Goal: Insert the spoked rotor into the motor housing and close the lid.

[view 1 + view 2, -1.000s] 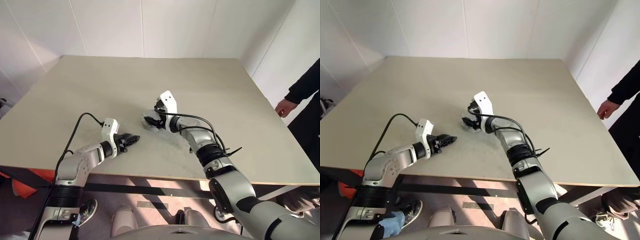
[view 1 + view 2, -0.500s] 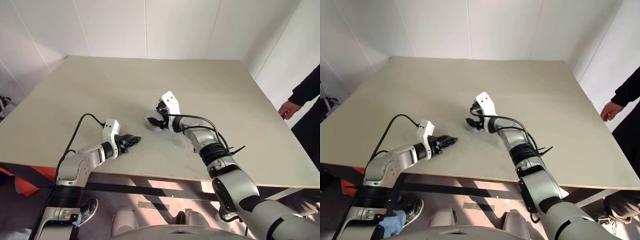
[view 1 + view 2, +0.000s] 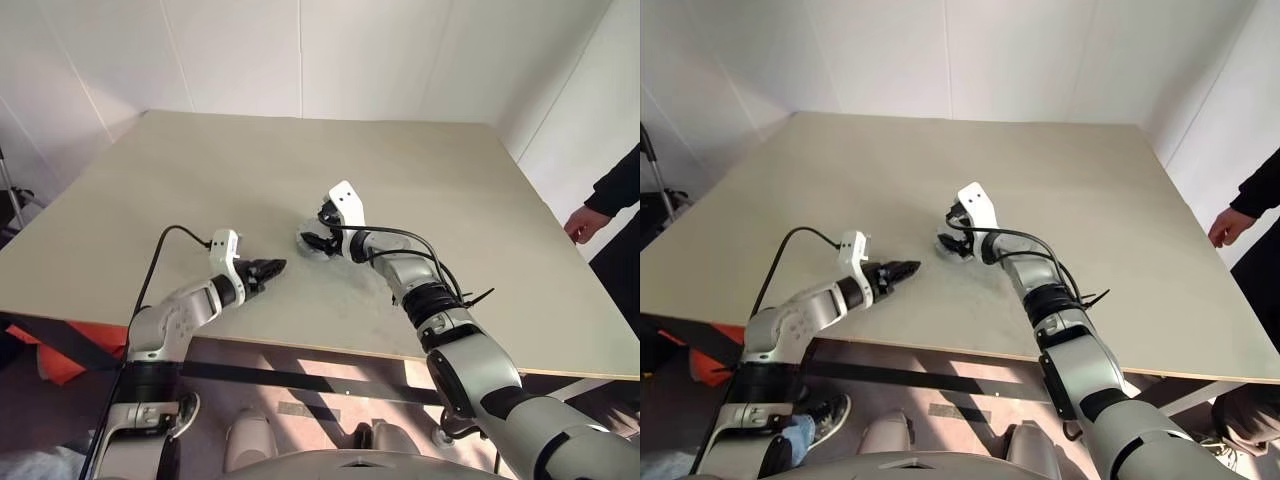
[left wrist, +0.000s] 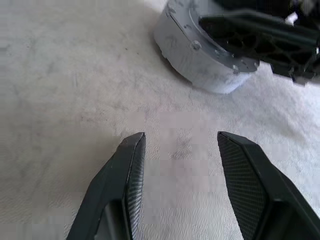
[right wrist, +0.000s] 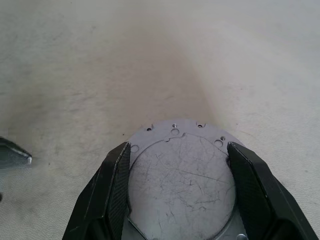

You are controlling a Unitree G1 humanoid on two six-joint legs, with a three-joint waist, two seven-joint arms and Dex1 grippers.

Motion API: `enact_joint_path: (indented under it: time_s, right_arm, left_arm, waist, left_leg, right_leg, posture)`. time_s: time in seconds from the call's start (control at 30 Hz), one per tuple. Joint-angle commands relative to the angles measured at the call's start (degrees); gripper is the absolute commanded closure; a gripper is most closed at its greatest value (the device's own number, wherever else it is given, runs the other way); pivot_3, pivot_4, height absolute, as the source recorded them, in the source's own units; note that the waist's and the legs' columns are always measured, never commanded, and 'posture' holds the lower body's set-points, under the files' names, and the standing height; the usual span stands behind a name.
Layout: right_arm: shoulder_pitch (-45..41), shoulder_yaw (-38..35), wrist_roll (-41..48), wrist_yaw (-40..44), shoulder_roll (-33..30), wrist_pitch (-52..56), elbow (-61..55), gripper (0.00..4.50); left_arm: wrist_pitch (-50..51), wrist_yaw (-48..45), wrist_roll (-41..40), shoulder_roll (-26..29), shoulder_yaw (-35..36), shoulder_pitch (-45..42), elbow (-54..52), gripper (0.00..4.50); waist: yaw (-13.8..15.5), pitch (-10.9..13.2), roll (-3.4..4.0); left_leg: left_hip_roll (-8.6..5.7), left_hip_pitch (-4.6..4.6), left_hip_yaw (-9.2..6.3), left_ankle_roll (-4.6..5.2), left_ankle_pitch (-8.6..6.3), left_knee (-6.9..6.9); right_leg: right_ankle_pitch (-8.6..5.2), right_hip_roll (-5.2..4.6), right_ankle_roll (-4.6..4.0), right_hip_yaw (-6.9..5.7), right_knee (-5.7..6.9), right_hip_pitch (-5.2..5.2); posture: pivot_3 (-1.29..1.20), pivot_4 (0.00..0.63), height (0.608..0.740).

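The motor housing (image 5: 180, 180) is a round pale-metal puck lying near the middle of the table (image 3: 450, 180). A flat, scratched grey lid with small holes covers its top, and the spoked rotor is hidden. My right gripper (image 5: 179, 147) is shut on the housing, one black finger pressed against each side of its rim. My left gripper (image 4: 181, 135) hovers low over the table a short way to the left of the housing (image 4: 200, 50). It is open, with only bare tabletop between its fingers, and it points toward the housing.
A person's hand (image 3: 580, 222) and dark sleeve hang beside the table's right edge. The table's front edge runs just below my left arm. Broad bare tabletop lies behind and to both sides of the housing.
The head camera has shifted a little. My left gripper has edged slightly toward the housing and rolled a bit. The right gripper stays closed on the housing.
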Motion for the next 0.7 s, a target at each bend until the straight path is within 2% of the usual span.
enact_joint_path:
  time_s: [0.03,0.07,0.17,0.33,0.37,0.7]
  right_arm:
    - [2.4,0.3,-3.3,-1.8,-2.8,2.3,3.3,1.54]
    - [2.5,0.3,-3.2,-1.9,-2.9,2.3,3.1,1.54]
    - [2.5,0.1,-3.1,-2.1,-3.0,2.4,2.8,1.54]
    - [2.2,-0.3,-3.0,-2.4,-3.1,2.6,2.6,1.54]
    - [2.2,-0.3,-3.0,-2.5,-3.2,2.6,2.5,1.54]
    - [2.7,-0.4,-2.9,-2.6,-3.5,3.7,-0.3,1.54]
  left_arm:
    - [-0.3,2.4,-2.3,-2.3,3.3,-5.3,2.6,2.08]
    - [-0.9,3.1,-2.3,-3.4,3.8,-7.3,4.7,2.08]
    - [-3.5,3.9,-2.2,-5.9,4.9,-11.4,8.5,2.66]
    - [-5.0,4.5,-0.9,-7.7,4.7,-16.1,15.2,4.35]
    - [-4.9,4.5,-1.1,-8.0,4.8,-16.8,16.3,4.47]
    - [1.7,6.1,-2.0,-9.3,5.2,-19.5,20.9,4.47]
  waist:
    - [0.0,0.0,0.0]
    - [0.0,0.0,0.0]
    - [0.0,0.0,-0.02]
    - [0.0,0.0,-0.03]
    - [0.0,0.0,-0.03]
    - [0.1,0.0,-0.05]
  left_leg:
    - [-0.02,-0.01,0.0,0.0,0.0,0.0]
    - [-0.04,-0.02,0.0,0.0,0.0,-0.02]
    - [-0.07,-0.03,0.0,0.0,0.0,-0.02]
    - [-0.07,-0.08,0.0,0.0,0.0,-0.08]
    - [-0.07,-0.09,0.0,0.0,0.0,-0.1]
    - [-0.06,-0.29,0.0,0.0,0.0,-0.11]
  right_leg:
    - [0.0,-0.01,0.0,0.0,-0.05,0.08]
    - [0.0,-0.02,0.01,0.0,-0.08,0.09]
    - [-0.01,-0.06,0.02,0.0,-0.17,0.18]
    - [-0.01,-0.05,0.02,-0.01,-0.19,0.11]
    - [-0.01,-0.05,0.02,-0.01,-0.19,0.09]
    - [-0.01,-0.07,0.02,-0.03,-0.25,-0.01]
  posture:
    - [0.0,0.0,0.74]
    - [0.0,0.0,0.74]
    - [0.0,0.0,0.74]
    - [0.0,0.0,0.74]
    - [0.0,0.0,0.74]
    - [0.0,0.0,0.74]
